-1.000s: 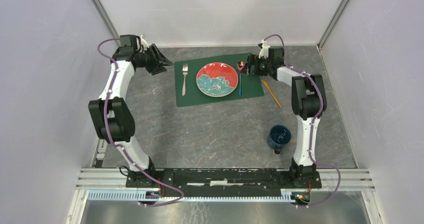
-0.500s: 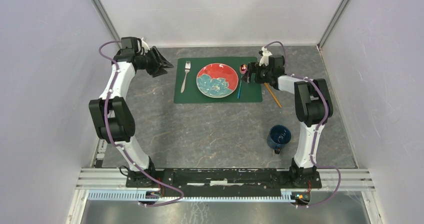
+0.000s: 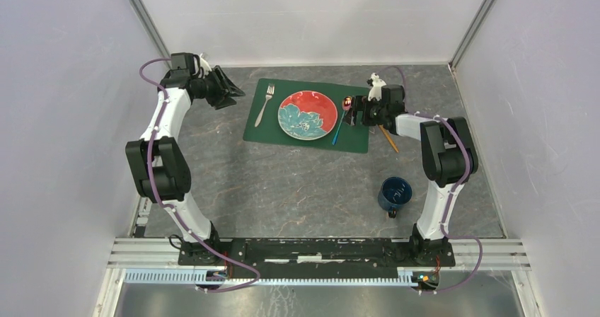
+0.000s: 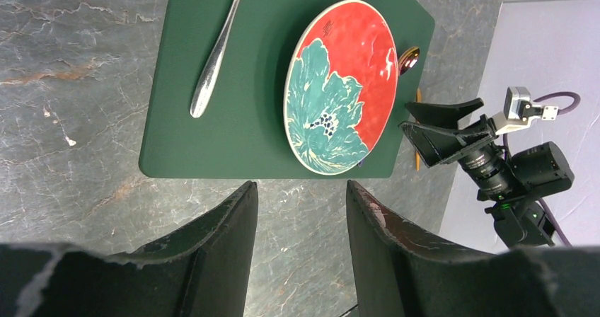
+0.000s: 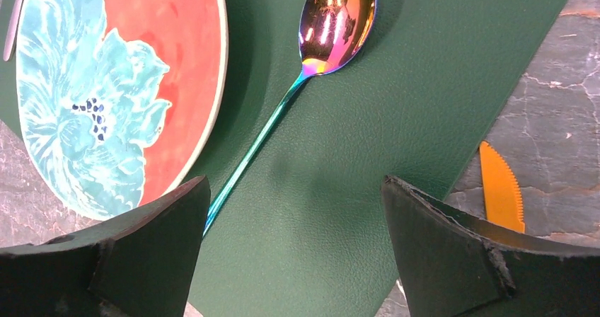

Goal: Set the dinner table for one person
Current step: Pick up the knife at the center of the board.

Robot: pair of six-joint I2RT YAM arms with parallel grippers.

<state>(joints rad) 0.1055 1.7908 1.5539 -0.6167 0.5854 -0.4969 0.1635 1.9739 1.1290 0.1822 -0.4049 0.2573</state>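
Observation:
The dinner table is a dark grey stone-look top. On it lies a green placemat, turned askew. The mat carries a red and teal plate, a fork to its left and an iridescent spoon to its right. My right gripper stands open low over the mat's right edge, its fingers straddling bare mat beside the spoon; whether they press on it I cannot tell. My left gripper hovers open and empty off the mat's left side, above bare table.
An orange knife lies on the table just right of the mat, close to my right fingers. A dark blue mug stands at the near right by the right arm. Grey walls enclose the table.
The placemat with plate, fork and spoon has turned clockwise, its right end swinging nearer as my right gripper moved that way. The left arm has held still.

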